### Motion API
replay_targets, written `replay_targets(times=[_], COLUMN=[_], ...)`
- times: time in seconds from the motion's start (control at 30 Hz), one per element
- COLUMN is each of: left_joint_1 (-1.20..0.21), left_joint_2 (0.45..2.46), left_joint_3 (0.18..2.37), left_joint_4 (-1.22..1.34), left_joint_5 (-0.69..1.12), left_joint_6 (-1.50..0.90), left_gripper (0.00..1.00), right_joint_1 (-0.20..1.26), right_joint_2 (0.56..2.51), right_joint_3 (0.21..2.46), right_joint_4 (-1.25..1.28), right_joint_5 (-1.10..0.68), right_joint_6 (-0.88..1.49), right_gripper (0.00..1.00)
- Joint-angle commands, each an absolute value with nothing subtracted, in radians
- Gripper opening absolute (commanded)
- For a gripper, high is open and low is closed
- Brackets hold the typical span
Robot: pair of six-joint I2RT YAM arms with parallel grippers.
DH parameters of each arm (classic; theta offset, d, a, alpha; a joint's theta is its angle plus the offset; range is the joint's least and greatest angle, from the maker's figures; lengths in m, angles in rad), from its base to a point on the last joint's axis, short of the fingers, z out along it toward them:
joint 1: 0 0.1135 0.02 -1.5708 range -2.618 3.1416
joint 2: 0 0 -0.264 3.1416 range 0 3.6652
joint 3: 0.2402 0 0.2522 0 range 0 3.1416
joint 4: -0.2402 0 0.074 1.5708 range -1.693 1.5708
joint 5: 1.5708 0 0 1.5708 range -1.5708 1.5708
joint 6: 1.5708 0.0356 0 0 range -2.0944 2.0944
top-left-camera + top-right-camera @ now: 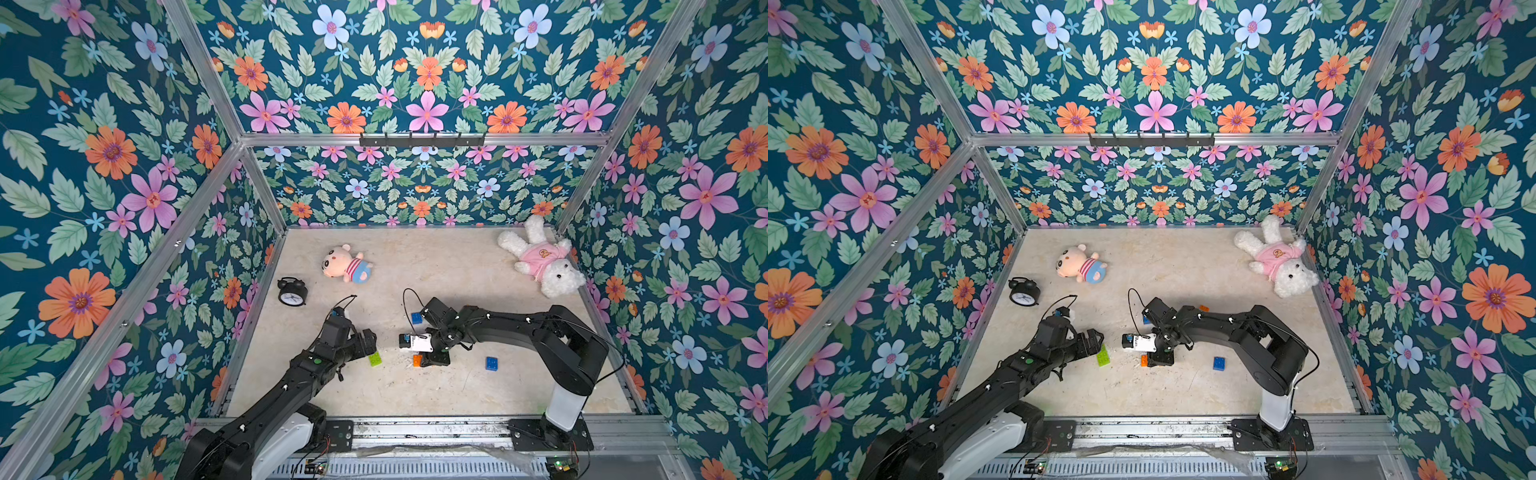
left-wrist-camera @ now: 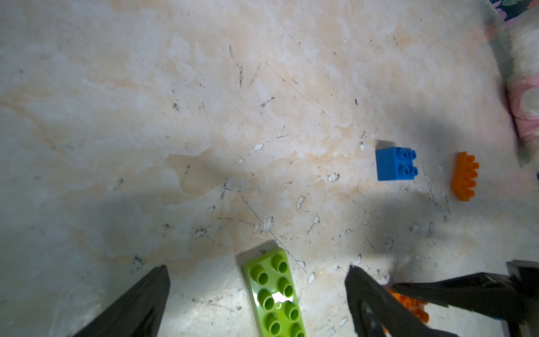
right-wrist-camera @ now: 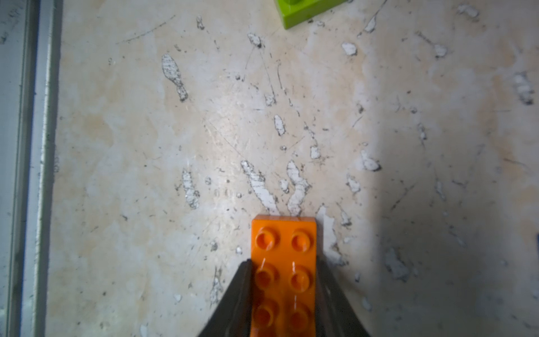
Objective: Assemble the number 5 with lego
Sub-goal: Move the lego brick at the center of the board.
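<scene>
My right gripper (image 3: 283,264) is shut on an orange oblong lego brick (image 3: 284,248), studs up, whose free end sticks out past the fingertips; the brick (image 1: 417,360) is at table level mid-table. My left gripper (image 2: 257,269) is open, its fingers either side of the lime-green oblong brick (image 2: 272,291) without touching it; this brick (image 1: 375,358) lies just left of the orange one. One blue square brick (image 1: 491,363) lies to the right, another (image 1: 417,318) behind the right wrist. A second orange brick (image 1: 1204,308) peeks out behind the right arm.
A black alarm clock (image 1: 292,292) stands at the left. A small plush doll (image 1: 347,266) lies behind it, and a white plush bear in pink (image 1: 540,257) lies in the back right corner. Floral walls enclose the table; a metal rail (image 1: 415,428) runs along its front.
</scene>
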State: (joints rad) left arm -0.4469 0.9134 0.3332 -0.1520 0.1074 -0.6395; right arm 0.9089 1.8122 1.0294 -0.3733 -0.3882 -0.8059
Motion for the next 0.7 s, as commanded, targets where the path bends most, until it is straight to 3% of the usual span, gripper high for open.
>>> replay_targets(times=[0.0,0.1,0.4,0.47,0.6,0.67], left_joint_1=[-0.446,-0.447,-0.448,-0.449,-0.454,-0.462], left_joint_2=[0.903,0.896,0.910,0.908,0.914,0.926], left_joint_3=[0.335,0.337,0.368,0.371,0.379,0.388], left_joint_4=[-0.150,-0.150,-0.144,-0.129,-0.082,-0.070], left_joint_5=[0.112,0.119,0.166,0.188,0.240,0.255], left_joint_6=[-0.626,-0.623,-0.612,-0.611,-0.616,-0.619], left_gripper=[0.99,0.99,0.99,0.99,0.99,0.99], right_joint_1=[0.911,0.911,0.911,0.911,0.894,0.853], right_joint_2=[1.813,1.797,1.668,1.570,1.418,1.355], right_joint_3=[1.010,1.008,0.986,0.934,0.864,0.858], right_joint_4=[-0.429,-0.404,-0.314,-0.189,-0.005,-0.089], right_joint_5=[-0.393,-0.390,-0.356,-0.275,0.104,0.198], right_joint_6=[-0.815,-0.784,-0.682,-0.537,-0.032,0.236], right_gripper=[0.34,0.47,0.56,0.58,0.58,0.50])
